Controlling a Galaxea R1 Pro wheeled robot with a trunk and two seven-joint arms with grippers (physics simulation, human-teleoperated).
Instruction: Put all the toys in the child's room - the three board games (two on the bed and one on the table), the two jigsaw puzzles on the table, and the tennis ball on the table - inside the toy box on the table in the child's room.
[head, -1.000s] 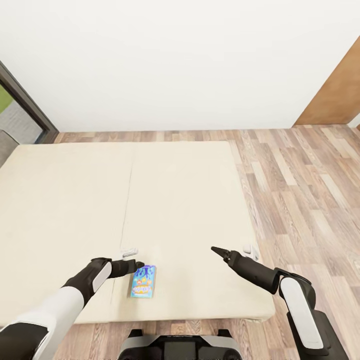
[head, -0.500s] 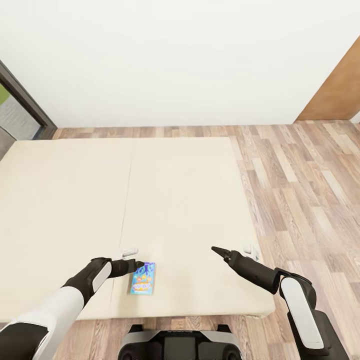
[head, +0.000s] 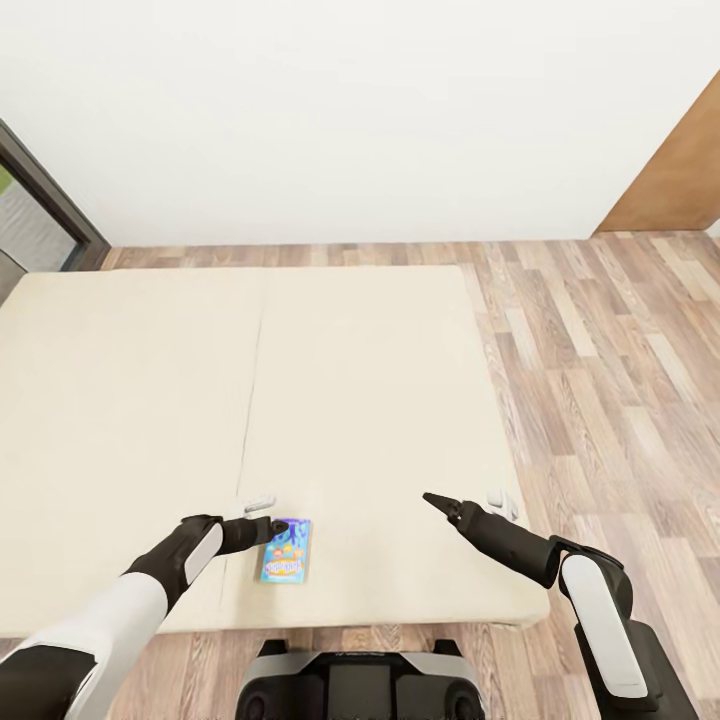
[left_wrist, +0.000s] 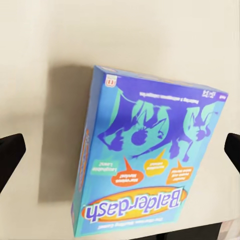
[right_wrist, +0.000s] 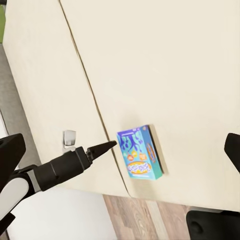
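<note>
A small blue-cyan board game (head: 286, 550) lies flat on the beige bed (head: 360, 400), near the bed's front edge. My left gripper (head: 272, 526) hangs just at the box's far left corner. In the left wrist view the box (left_wrist: 150, 160), lettered "Balderdash", lies between the two dark fingertips (left_wrist: 10, 155), which stand wide apart: the left gripper (left_wrist: 120, 152) is open. My right gripper (head: 438, 502) hovers over the bed to the box's right, open and holding nothing. The right wrist view takes in the box (right_wrist: 140, 152) with the left arm's tip (right_wrist: 102, 146) beside it.
Wood-plank floor (head: 600, 380) runs along the bed's right side and behind it, up to a white wall. A dark-framed window (head: 45, 210) is at the far left and a brown door (head: 680, 165) at the far right. My base (head: 360, 690) stands at the bed's front edge.
The whole view has shifted, so the camera moved: bed and box sit a little higher in the picture. The box now lies closer under the left gripper. Both arms keep their pose.
</note>
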